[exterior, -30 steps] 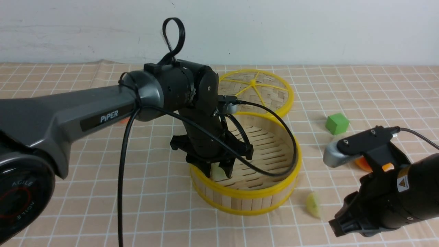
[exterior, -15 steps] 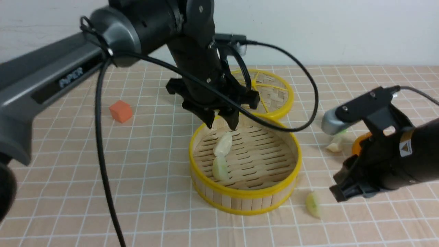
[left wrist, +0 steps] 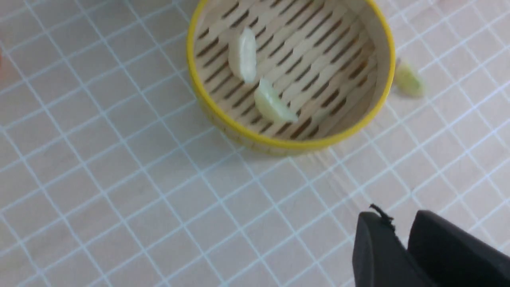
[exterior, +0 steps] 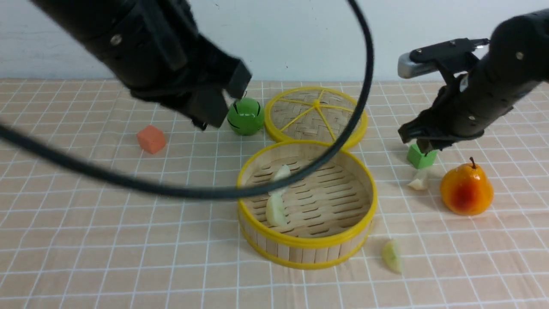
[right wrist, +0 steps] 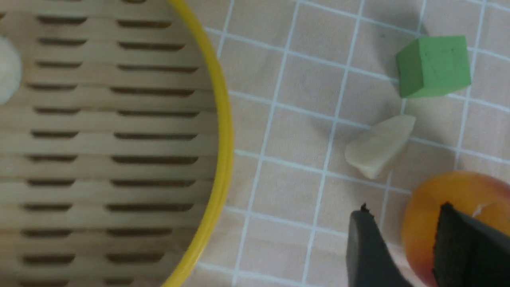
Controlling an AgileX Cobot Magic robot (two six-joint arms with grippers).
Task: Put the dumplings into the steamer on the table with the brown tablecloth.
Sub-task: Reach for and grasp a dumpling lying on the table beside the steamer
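While 2 dumplings (exterior: 276, 201) lie in the steamer (exterior: 306, 246), both grippers hang empty, jaws slightly parted.

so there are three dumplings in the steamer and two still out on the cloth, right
Not quite: the steamer holds two dumplings, not three, as the front view shows. Two are still out on the cloth: one by the steamer, one near the pear.

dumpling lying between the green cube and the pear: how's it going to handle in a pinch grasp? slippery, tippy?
The dumpling looks glossy and wedge-shaped, so it is probably slippery and may squirt out of a pinch across its tapered end. It lies flat on the tablecloth, so rolling seems unlikely. It sits close to the green cube and the pear; a push would likely slide it into one of them.
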